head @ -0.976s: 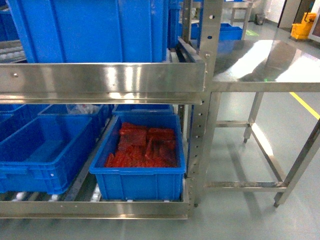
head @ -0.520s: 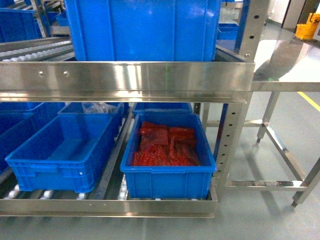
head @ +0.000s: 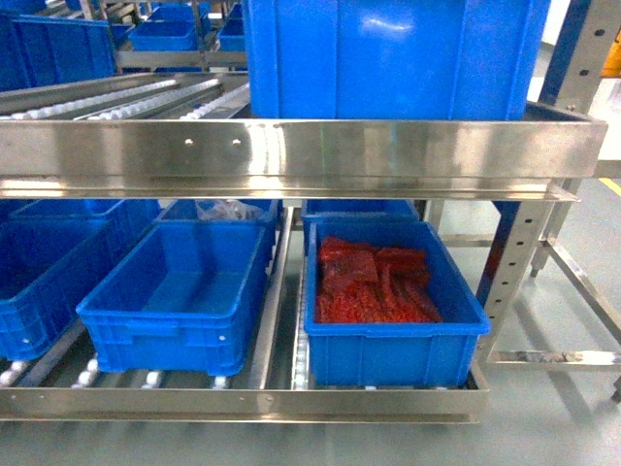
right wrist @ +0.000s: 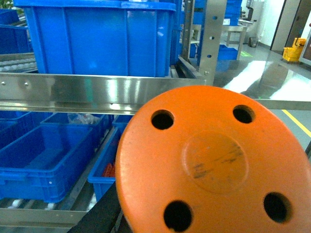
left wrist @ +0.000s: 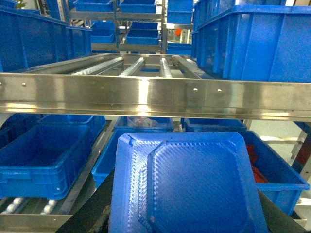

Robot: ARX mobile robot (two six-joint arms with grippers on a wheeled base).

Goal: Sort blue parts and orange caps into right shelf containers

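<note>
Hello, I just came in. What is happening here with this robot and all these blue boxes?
The robot faces a steel shelf rack loaded with blue crates. Its left arm carries a blue part, a flat tray-like piece, and its right arm carries a round orange cap with four holes. Neither piece is dropped yet. On the lower shelf, one blue crate looks empty, and the crate beside it holds red items. The grippers themselves are hidden behind the pieces.

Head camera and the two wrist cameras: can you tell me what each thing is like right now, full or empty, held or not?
Crate on the lower right: holds red-orange pieces.
Crate on the lower left: looks empty.
Big crate on the top shelf: inside hidden.
Blue part: held up close by the left hand, fingers hidden.
Orange cap: held up close by the right hand, fingers hidden.
</note>
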